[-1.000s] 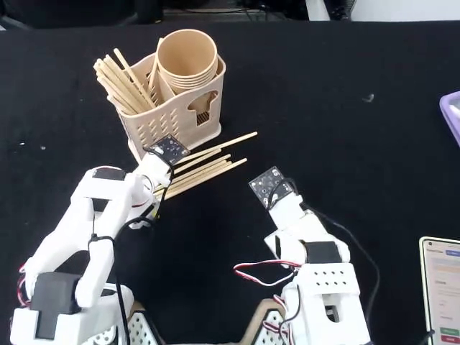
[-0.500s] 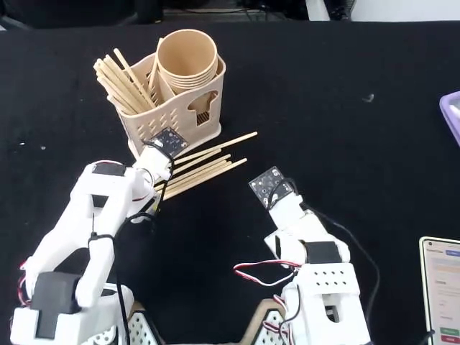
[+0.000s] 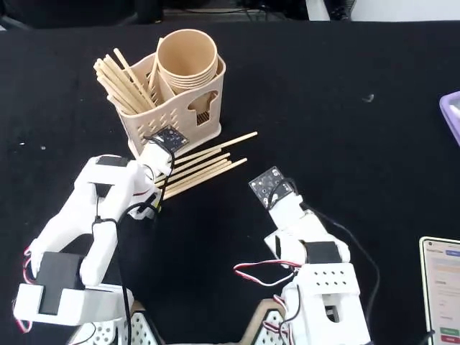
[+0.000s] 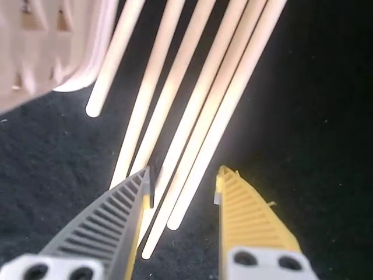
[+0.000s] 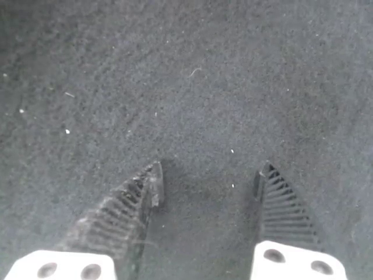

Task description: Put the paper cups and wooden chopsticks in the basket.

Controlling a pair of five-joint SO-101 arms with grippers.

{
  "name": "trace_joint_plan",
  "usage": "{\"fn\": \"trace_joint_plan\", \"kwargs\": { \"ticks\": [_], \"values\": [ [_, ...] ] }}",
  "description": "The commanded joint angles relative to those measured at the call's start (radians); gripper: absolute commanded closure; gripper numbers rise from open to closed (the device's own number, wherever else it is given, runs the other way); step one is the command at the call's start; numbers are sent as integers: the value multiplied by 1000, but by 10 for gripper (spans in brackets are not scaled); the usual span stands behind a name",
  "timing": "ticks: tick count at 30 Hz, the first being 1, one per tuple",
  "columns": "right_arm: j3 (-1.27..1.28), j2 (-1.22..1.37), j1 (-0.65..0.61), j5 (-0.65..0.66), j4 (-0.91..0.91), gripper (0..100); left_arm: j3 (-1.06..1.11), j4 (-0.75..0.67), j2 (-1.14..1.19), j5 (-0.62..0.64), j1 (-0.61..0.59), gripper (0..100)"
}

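- paper cups [image 3: 187, 57] sit nested in one stack inside the basket [image 3: 176, 115], in the compartment nearer the bench's middle, mouths up.
- a bundle of wooden chopsticks [image 3: 118, 80] stands in the basket's other compartment, leaning outward over its rim.
- loose chopsticks [image 3: 208, 162], several of them, lie flat and roughly parallel on the black bench [image 3: 345, 158], fanned slightly, just in front of the basket; their near ends reach the basket's base.
- the left claw [image 4: 183, 178] is down at the near ends of the loose chopsticks [image 4: 192, 116], beside the basket's corner [image 4: 46, 52]. its jaws are parted, the grey one on one side and the yellow one on the other, with a few stick ends lying between them and others outside the grey jaw. no stick is pinched.
- in the high view the left arm's wrist hangs right over that spot, close against the basket's front wall.
- the right claw [image 5: 210, 175] hovers low over bare black cloth with its jaws spread wide and nothing between them; in the high view it [image 3: 269, 188] sits apart from the far tips of the loose chopsticks.
- a purple object [image 3: 451, 111] and a lit screen [image 3: 440, 287] lie at the bench's edge.
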Motion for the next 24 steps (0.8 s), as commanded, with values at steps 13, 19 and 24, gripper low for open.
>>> {"fn": "trace_joint_plan", "kwargs": {
  "ticks": [13,19,24],
  "values": [
    [-2,-22,12,2,-17,744,-41,-12,23,9,18,823],
    [-2,-22,12,2,-17,744,-47,-14,23,14,12,821],
    [-1,-22,12,2,-15,744,-48,-14,23,15,10,819]
  ]
}}
